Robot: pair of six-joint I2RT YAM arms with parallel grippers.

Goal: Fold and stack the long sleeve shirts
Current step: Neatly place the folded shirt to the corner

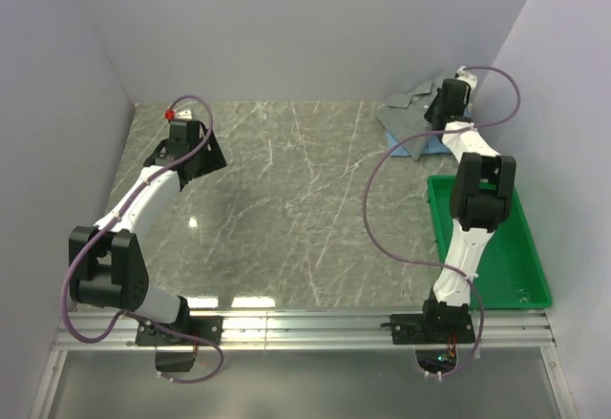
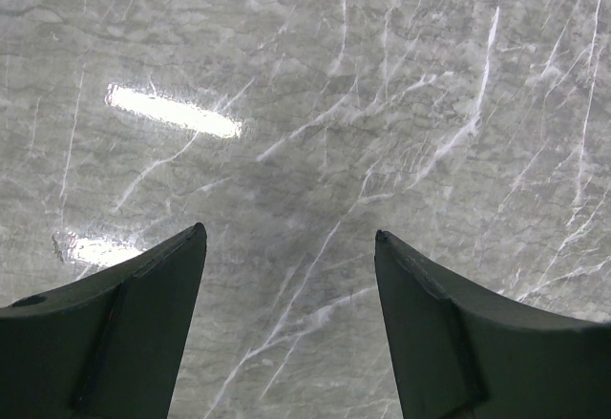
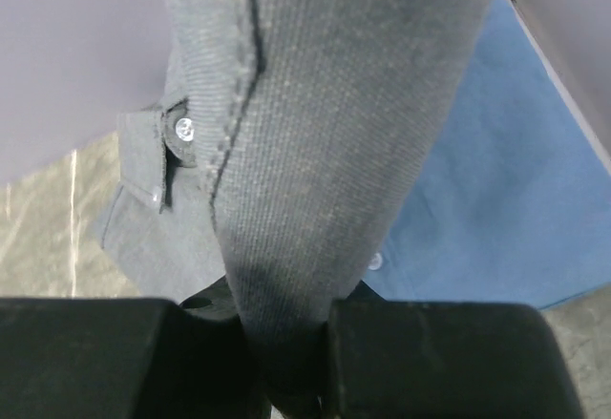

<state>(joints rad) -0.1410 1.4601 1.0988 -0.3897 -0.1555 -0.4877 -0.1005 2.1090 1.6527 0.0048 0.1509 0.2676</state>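
The grey shirt (image 1: pixel 412 109) lies crumpled at the table's far right corner, on top of the light blue shirt (image 1: pixel 409 144). My right gripper (image 1: pixel 449 99) reaches into that corner and is shut on a bunched fold of the grey shirt (image 3: pixel 315 142), which rises between its fingers (image 3: pixel 434 357). The light blue shirt (image 3: pixel 496 199) shows beneath it with a white button. My left gripper (image 1: pixel 196 144) hovers over bare marble at the far left, open and empty, as the left wrist view (image 2: pixel 291 238) shows.
A green plastic tray (image 1: pixel 520 266) stands at the right edge, beside the right arm. White walls close in the table at the back and both sides. The marble tabletop (image 1: pixel 296 209) spreads between the arms.
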